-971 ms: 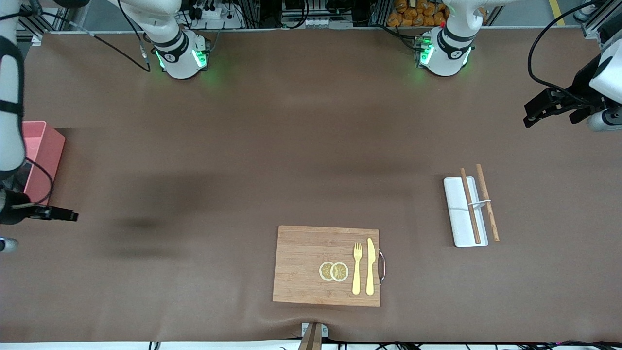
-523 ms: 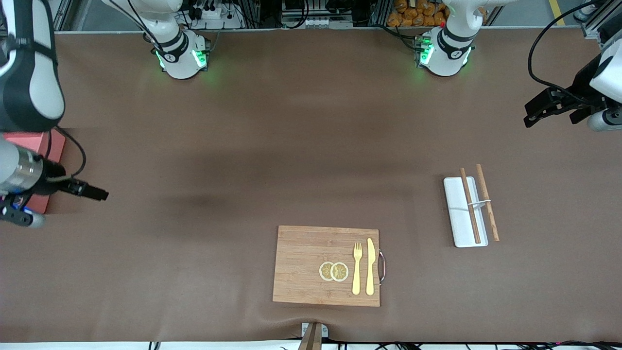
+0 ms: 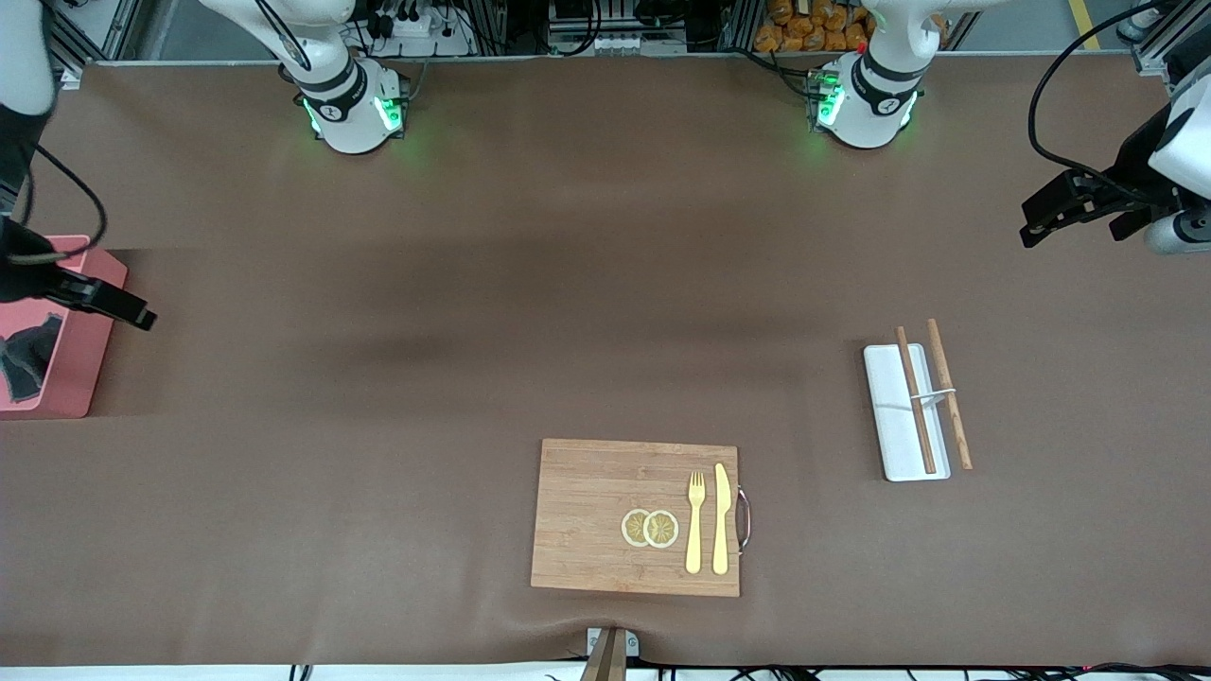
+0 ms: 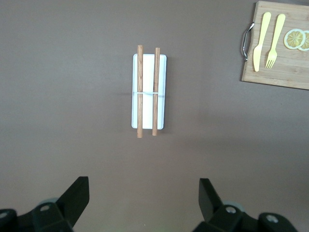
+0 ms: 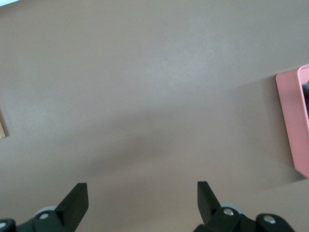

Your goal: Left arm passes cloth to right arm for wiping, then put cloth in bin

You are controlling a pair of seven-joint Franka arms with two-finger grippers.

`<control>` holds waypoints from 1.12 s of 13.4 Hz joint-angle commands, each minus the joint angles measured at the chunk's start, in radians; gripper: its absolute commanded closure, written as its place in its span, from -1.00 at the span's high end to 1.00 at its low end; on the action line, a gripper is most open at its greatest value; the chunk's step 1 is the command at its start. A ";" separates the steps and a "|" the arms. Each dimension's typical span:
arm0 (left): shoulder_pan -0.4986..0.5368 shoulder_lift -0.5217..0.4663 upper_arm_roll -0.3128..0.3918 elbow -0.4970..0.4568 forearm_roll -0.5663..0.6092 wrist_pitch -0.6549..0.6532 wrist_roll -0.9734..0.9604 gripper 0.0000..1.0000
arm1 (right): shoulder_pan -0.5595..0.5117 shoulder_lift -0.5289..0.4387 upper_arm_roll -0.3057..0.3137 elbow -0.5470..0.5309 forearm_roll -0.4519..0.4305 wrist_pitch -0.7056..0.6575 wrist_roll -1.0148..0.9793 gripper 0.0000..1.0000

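A: Where do we see the cloth [image 3: 24, 364]?

B: We see it lying dark and crumpled inside the pink bin [image 3: 66, 378], which sits on the brown surface [image 3: 530, 284] at the right arm's end.

A: And the right end effector [image 3: 118, 305]?

B: We find it up in the air over the bin's edge, toward the middle of the surface. In the right wrist view its two fingers [image 5: 75, 203] stand wide apart with nothing between them, only bare surface below and a corner of the bin at the side.

A: What about the left end effector [image 3: 1050, 219]?

B: It hangs over the surface at the left arm's end, also spread open and empty. Its wrist view looks down on the white tray [image 4: 149, 91] with two wooden sticks [image 4: 147, 92] laid across it.

A: Anything else we can name?

B: A wooden board [image 3: 636, 516], nearer to the front camera than the tray, carries two lemon slices [image 3: 650, 528], a yellow fork [image 3: 695, 522] and a yellow knife [image 3: 721, 518] side by side.
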 commanded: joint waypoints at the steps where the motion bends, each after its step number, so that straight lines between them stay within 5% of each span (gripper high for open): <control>1: 0.005 -0.029 0.003 -0.023 -0.014 -0.007 0.025 1.00 | -0.032 -0.053 0.006 -0.026 0.050 -0.002 -0.049 1.00; 15: 0.006 -0.029 0.003 -0.023 -0.014 -0.005 0.025 1.00 | -0.020 -0.085 0.011 -0.028 0.047 -0.022 -0.021 1.00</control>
